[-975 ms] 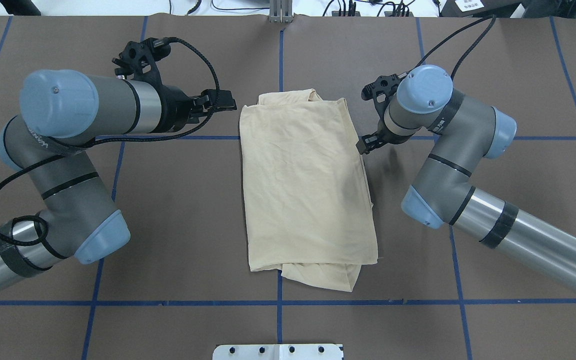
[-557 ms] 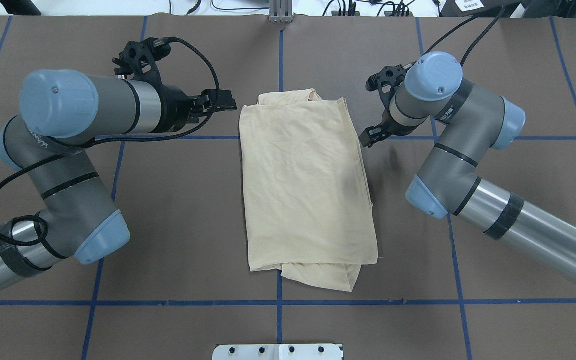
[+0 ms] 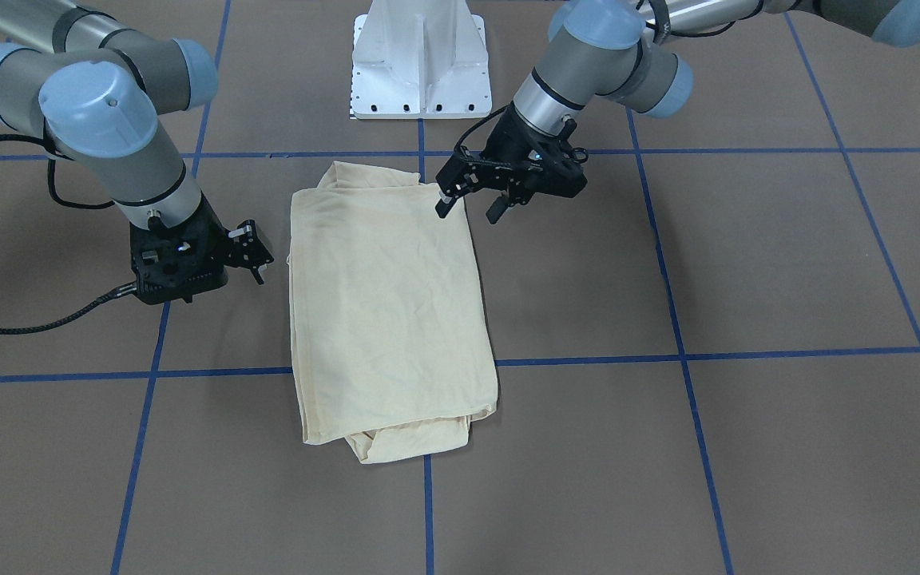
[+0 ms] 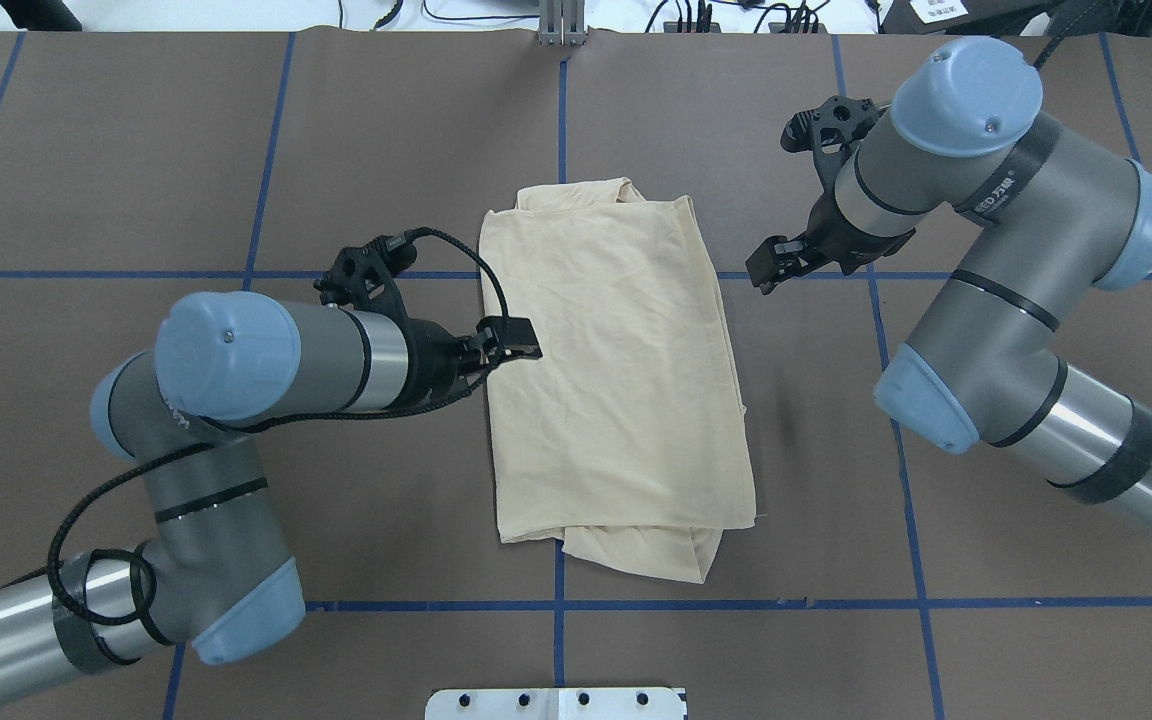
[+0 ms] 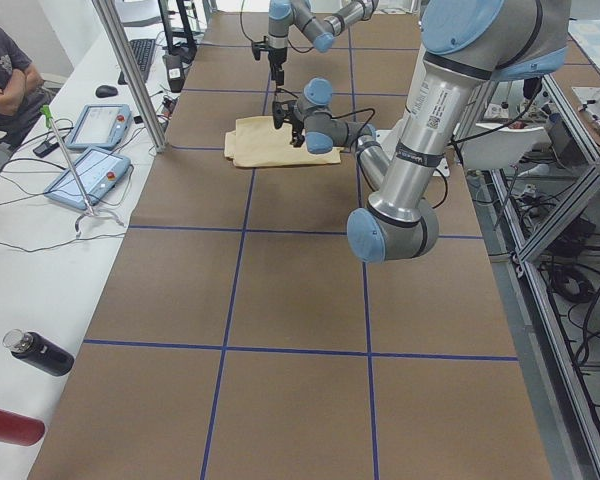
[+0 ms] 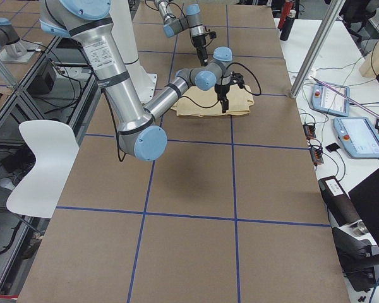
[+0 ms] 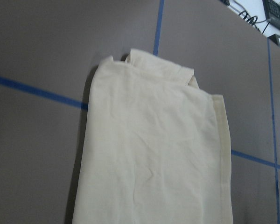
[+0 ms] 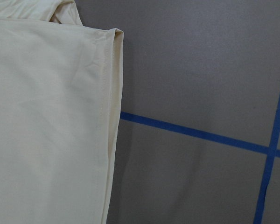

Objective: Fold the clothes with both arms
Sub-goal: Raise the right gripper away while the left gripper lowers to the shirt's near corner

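We're between folds: shirt (image 3: 388,303) lies as a strip. Left tool (image 3: 469,212) apart over its edge; right tool (image 3: 254,254) apart, clear. Next we pinch one end's corners.

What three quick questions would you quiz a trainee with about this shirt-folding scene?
1. True or false: the right arm's black two-finger pincer hangs over the folded pale cream-yellow shirt.
2. Which one reaches the shirt's long edge? A the left pincer; B the right one; C neither.
3. Fill in: the brown table is gridded with ___ tape lines.
Key: 1 false; 2 A; 3 blue.
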`<state>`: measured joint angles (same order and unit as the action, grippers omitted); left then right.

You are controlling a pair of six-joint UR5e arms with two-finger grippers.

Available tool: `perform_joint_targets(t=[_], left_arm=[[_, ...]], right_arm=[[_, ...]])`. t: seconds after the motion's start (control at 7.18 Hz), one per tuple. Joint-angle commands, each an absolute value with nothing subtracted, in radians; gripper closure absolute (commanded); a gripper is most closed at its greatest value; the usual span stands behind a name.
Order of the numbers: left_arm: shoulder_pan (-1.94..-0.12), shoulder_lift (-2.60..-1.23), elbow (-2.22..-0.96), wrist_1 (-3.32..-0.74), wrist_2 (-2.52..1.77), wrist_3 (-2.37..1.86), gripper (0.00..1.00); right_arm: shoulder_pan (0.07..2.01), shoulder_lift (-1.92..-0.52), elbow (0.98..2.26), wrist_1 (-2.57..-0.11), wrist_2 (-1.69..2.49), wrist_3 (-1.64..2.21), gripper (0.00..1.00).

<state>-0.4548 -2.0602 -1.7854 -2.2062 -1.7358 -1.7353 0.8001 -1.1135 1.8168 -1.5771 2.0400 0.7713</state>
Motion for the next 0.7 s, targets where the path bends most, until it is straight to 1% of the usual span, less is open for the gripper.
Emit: perform_joint_targets(t=[0.0, 0.28, 0.56], left_arm=[[-0.344, -2.054, -1.813, -2.188, -1.666, -1.879, 0.0], [-0.307, -2.068, -1.81, -2.029, -1.641, -1.885, 0.01], [-0.298, -2.068, -1.799, -1.962, -1.64, -1.887, 0.01]], right_arm=[[0.802, -1.144, 1.899, -1.606, 2.127, 0.898, 0.0], [0.801, -1.164, 1.917, -1.601, 2.132, 0.914, 0.0], [0.801, -1.17, 1.922, -1.6, 2.132, 0.914, 0.0]])
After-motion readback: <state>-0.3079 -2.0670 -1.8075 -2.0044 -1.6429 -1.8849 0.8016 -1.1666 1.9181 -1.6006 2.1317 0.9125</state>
